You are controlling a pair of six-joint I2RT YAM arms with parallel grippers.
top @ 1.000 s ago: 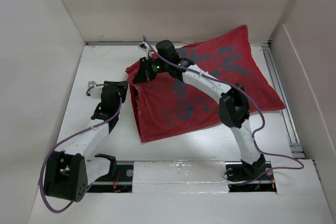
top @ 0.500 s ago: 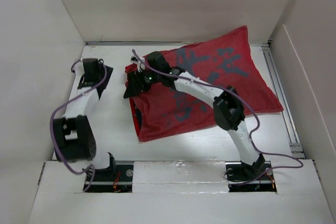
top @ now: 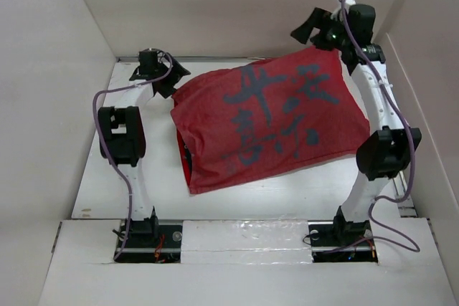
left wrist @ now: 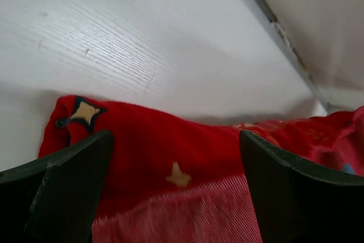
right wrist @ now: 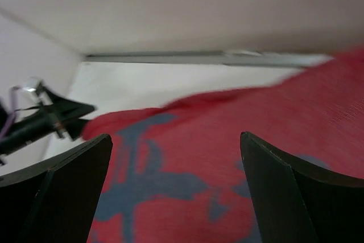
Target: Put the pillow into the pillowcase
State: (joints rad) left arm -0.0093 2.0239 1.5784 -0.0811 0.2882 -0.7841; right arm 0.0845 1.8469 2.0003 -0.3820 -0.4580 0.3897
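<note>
The left gripper [top: 172,82] is seen with its jaws spread wide and nothing pinched between them. The red pillowcase [top: 272,120] is found just beneath and ahead of it, with a corner bearing a small gold motif laid close by one jaw on the white table [top: 143,170]; whether the cloth is touched cannot be told. The right gripper [top: 305,25] is likewise held wide apart and empty, raised above the far edge of the cloth, which is spread plump below and ahead of it with its grey-blue characters turned upward.
</note>
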